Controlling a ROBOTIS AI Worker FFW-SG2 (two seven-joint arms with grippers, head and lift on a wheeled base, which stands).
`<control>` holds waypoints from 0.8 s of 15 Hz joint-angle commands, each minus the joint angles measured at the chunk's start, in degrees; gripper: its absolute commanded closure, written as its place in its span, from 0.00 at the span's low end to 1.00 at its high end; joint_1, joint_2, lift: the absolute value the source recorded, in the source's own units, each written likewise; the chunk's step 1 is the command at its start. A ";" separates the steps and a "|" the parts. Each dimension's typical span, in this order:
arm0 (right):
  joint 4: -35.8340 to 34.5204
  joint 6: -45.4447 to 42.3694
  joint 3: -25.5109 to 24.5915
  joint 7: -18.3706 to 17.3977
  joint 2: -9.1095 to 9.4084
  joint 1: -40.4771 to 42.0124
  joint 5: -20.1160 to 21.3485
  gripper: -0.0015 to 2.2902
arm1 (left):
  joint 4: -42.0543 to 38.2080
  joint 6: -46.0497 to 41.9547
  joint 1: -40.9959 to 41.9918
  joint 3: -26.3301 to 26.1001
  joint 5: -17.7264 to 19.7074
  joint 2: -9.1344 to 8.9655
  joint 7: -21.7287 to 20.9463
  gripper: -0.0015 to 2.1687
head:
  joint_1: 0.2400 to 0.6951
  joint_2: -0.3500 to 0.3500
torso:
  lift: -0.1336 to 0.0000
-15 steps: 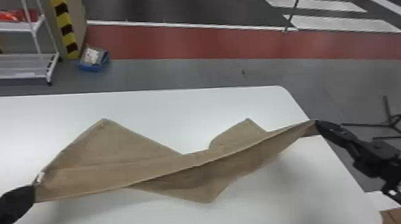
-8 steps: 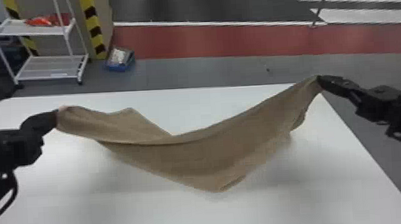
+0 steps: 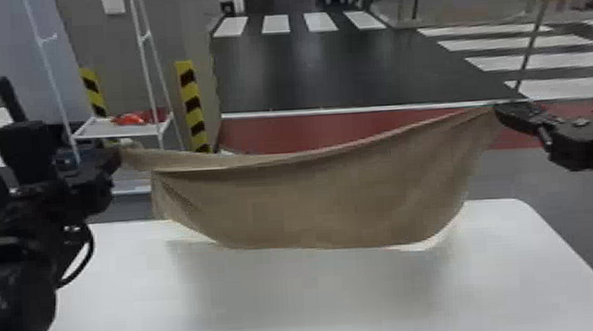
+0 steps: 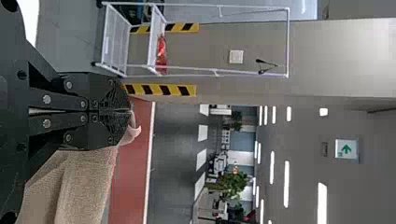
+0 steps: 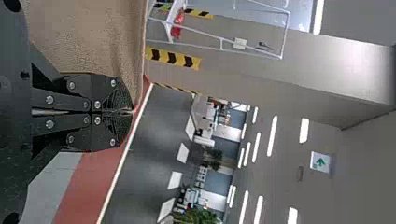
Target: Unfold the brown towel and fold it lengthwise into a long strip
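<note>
- Brown towel point(image 3: 312, 200) is hanging spread across the middle of the head view, its top edge sagging and its lower part drooping in front of the white table point(image 3: 317, 311).
- Its cloth is looking light, soft and limp, not fragile, and probably gripping well rather than slipping; the ends of the top edge are likely offering the best hold, with slack gathering between them.
- Right gripper point(image 3: 496, 109), at the upper right of the head view, is clenching one end of that edge.
- Left gripper point(image 3: 116, 160), at the left of the head view and lower in the frame, is pinching the other end.
- Green arrow sign point(image 4: 346, 149) is showing in the background of the left wrist view; the towel is displaying no legible label or brand.
- Pale cloth tip point(image 4: 134, 133) is poking out past the left gripper.
</note>
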 commanded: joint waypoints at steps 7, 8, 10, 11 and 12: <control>-10.85 -6.56 -6.01 4.83 -3.49 25.97 -7.22 0.60 | -23.90 33.28 18.75 -3.49 -8.61 -0.29 0.91 0.80 | 0.81 0.45 | 0.15; -10.85 -8.32 -6.71 5.80 -3.49 27.91 -8.01 0.60 | -26.01 38.38 20.42 -4.72 -9.93 -0.03 0.56 0.80 | 0.90 0.44 | 0.15; -11.20 -12.18 -7.76 7.74 -3.49 31.60 -8.28 0.60 | -29.17 45.23 22.88 -5.95 -11.60 -0.29 0.56 0.80 | 1.00 0.42 | 0.15; -12.08 -12.89 -8.64 9.32 -3.49 33.71 -8.54 0.60 | -31.10 48.05 24.11 -6.39 -13.00 -0.38 0.56 0.80 | 1.00 0.42 | 0.15; -13.40 -13.06 -9.87 10.55 -3.41 35.73 -9.51 0.60 | -33.04 49.98 25.43 -6.39 -14.14 -0.56 0.64 0.80 | 1.00 0.41 | 0.15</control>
